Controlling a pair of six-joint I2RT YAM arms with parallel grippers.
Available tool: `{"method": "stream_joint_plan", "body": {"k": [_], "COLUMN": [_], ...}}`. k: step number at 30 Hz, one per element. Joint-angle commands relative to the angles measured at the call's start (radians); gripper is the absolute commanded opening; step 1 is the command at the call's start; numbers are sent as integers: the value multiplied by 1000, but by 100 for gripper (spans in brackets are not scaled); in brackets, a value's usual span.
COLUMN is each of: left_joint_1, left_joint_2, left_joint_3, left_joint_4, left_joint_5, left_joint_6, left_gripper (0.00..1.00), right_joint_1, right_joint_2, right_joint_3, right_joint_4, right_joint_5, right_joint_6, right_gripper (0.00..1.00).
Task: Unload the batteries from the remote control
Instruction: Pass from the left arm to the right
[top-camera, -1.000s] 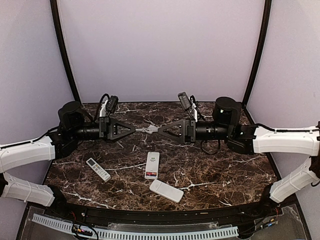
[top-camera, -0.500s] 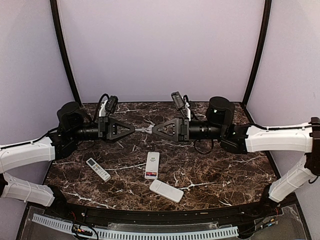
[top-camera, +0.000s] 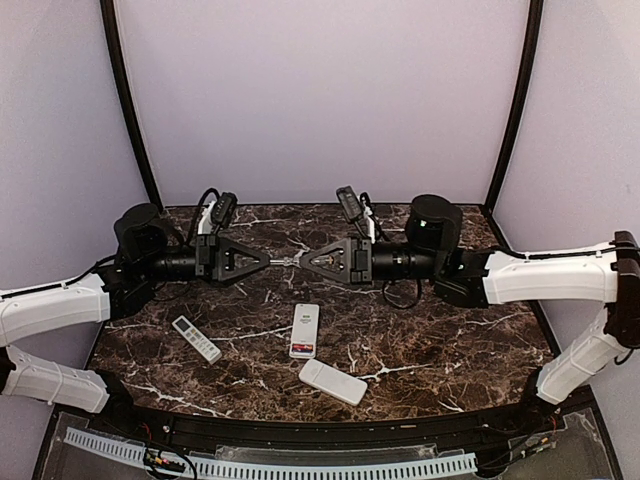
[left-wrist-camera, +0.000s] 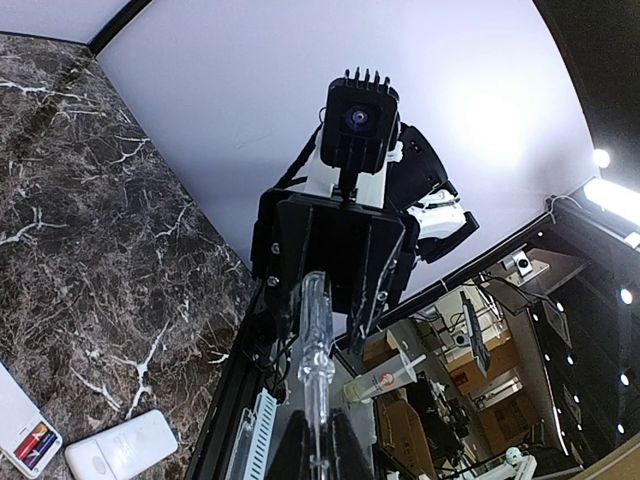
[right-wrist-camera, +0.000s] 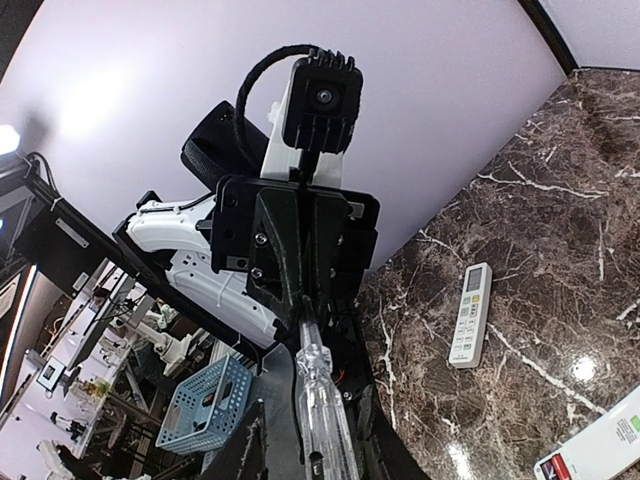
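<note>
My left gripper (top-camera: 267, 259) is shut on the thin shaft of a clear screwdriver (left-wrist-camera: 316, 330), held level above the table. Facing it, my right gripper (top-camera: 304, 262) has its fingers around the clear handle (right-wrist-camera: 322, 420), with a gap still showing on one side. Below them on the table, the white remote control (top-camera: 304, 328) lies with its battery bay open. Orange-red and blue batteries (left-wrist-camera: 35, 441) sit inside that bay.
A small remote with buttons (top-camera: 196, 338) lies on the left of the marble table (top-camera: 450, 350). A plain white remote (top-camera: 332, 381) lies near the front edge. The black rail (top-camera: 300, 432) borders the table's near side.
The right arm has moved left toward the left gripper. Its jaws have narrowed around the screwdriver handle. The left arm has stayed still.
</note>
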Motion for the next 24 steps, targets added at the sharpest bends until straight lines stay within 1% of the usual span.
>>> {"method": "stream_joint_plan", "body": {"k": [1,4,7,10,13,15,16,17,18,19,20,22,23,24], "left_joint_1": [1,1,1,1,1,1,1,1,1,1,1,2,1,2], "left_joint_2": [-5,-1,4,3,2,-2,-6,-8,-15,-23,-27,-41,-49,-53], "left_joint_3": [-15,-13,-14,-16,-14,-12,-11,-9,-8,-5,-4,-4,-7,-17], "left_joint_4": [17,17,19,11,-23,-53,-63,-84,-96,-123,-151,-194,-206,-227], "left_joint_5": [32,33,37,34,25,13,2,-6,-24,-33,-54,-91,-119,-136], "left_joint_6": [9,10,10,15,33,48,55,67,74,87,95,117,132,142], "left_gripper": [0,0,0,0,0,6,16,22,36,41,51,60,63,64], "right_joint_1": [7,6,6,7,6,7,7,6,6,7,7,7,6,7], "right_joint_2": [19,27,27,24,21,18,16,11,4,-11,-24,-64,-90,-121], "right_joint_3": [24,31,28,22,20,17,12,9,5,1,-2,-11,-18,-29], "right_joint_4": [54,55,57,55,42,35,32,23,8,-16,-49,-129,-171,-230], "right_joint_5": [-8,-16,-13,-1,16,30,40,53,69,90,113,164,191,237], "right_joint_6": [18,18,20,16,11,7,6,4,1,-7,-15,-45,-56,-64], "right_gripper": [29,22,13,1,0,0,0,0,0,0,0,0,0,0]}}
